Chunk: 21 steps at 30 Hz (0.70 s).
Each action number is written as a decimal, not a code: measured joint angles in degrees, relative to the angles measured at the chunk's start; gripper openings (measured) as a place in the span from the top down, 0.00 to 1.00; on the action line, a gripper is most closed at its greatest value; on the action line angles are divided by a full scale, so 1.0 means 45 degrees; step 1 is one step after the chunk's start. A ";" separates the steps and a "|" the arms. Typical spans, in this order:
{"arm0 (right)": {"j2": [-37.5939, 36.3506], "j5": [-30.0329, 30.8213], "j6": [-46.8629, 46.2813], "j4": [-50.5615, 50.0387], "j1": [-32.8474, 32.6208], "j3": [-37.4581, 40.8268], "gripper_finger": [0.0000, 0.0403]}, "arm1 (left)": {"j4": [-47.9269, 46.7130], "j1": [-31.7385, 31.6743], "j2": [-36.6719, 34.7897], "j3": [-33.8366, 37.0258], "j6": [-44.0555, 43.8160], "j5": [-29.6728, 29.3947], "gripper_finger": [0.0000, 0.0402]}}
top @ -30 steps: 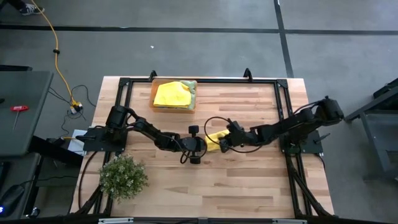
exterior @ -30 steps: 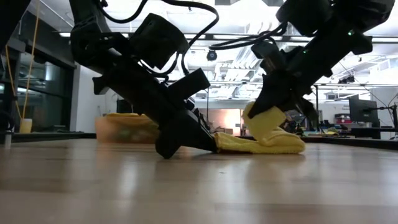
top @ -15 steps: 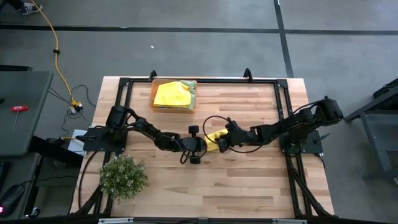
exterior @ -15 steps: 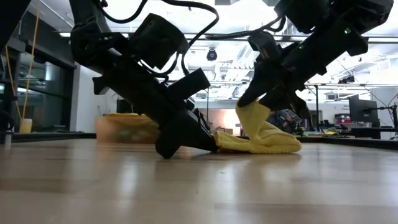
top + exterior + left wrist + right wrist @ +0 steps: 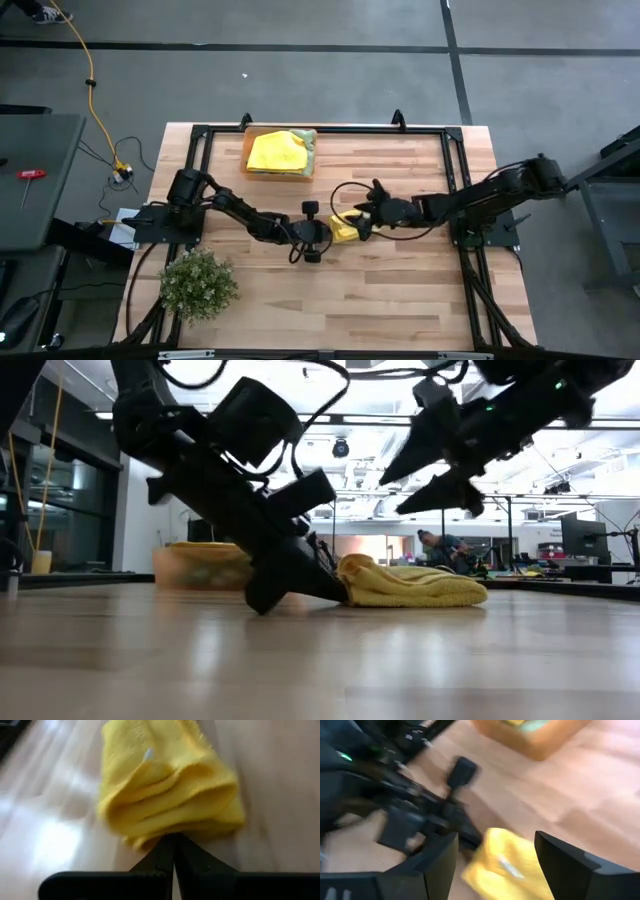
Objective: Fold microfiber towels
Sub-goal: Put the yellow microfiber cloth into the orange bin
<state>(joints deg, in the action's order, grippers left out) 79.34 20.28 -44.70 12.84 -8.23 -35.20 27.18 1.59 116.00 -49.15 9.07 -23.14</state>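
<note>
High view: I see the folded yellow towel (image 5: 344,227) near mid-frame on the table (image 5: 400,290), between the two arms. My left gripper (image 5: 328,232) comes in from the left and sits at the towel's left edge; the right gripper (image 5: 362,219) comes in from the right and is over the towel's right side. A second yellow towel (image 5: 276,152) lies on the orange tray (image 5: 281,175) at upper centre, with a strip of green cloth (image 5: 307,140) at the tray's right end. The plant (image 5: 197,284) is lower left, well apart from all of it. Low view: the towel (image 5: 410,584) lies as a low folded bundle at centre-right on the wood. The left gripper (image 5: 335,592) is down at table level with its tip pinched on the towel's left end. The right gripper (image 5: 388,497) hangs above the towel, clear of it, fingers spread and empty. The tray (image 5: 200,565) shows further back, left of centre. Left wrist view: the fingers (image 5: 165,851) meet in a narrow point, closed on the near edge of the towel (image 5: 167,790), whose layered folds face me. Right wrist view: my two fingers (image 5: 567,857) stand wide apart, the towel (image 5: 507,865) lies below between them, untouched, with the left gripper (image 5: 470,840) at its edge and the tray (image 5: 537,735) at top.
</note>
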 joint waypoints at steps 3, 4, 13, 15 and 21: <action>-0.1214 0.0784 0.0678 -0.2227 -0.0047 -0.0005 0.37 | -0.1300 0.0056 -0.0624 0.0037 0.0362 -0.0752 1.00; -0.1573 0.0980 0.0754 -0.3191 -0.0105 -0.0005 0.37 | -0.1879 0.0056 -0.0847 0.0052 0.0466 -0.1022 1.00; -0.2765 0.1182 -0.1071 -0.6292 -0.1121 0.1515 0.37 | -0.1531 0.0060 -0.3009 0.1940 0.0248 -0.2110 1.00; -0.2723 0.0691 -0.1962 -0.5576 -0.1188 0.2275 0.37 | -0.1169 0.0149 -0.3745 0.2315 0.0209 -0.1994 1.00; -0.2740 0.0728 -0.2983 -0.1287 -0.0891 0.3919 0.37 | -0.1070 0.0540 -0.6097 0.2550 -0.0257 -0.0570 1.00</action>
<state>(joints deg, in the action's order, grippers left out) 67.01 23.55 -58.12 7.05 -12.24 -17.56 22.36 4.02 88.57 -37.67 7.91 -25.70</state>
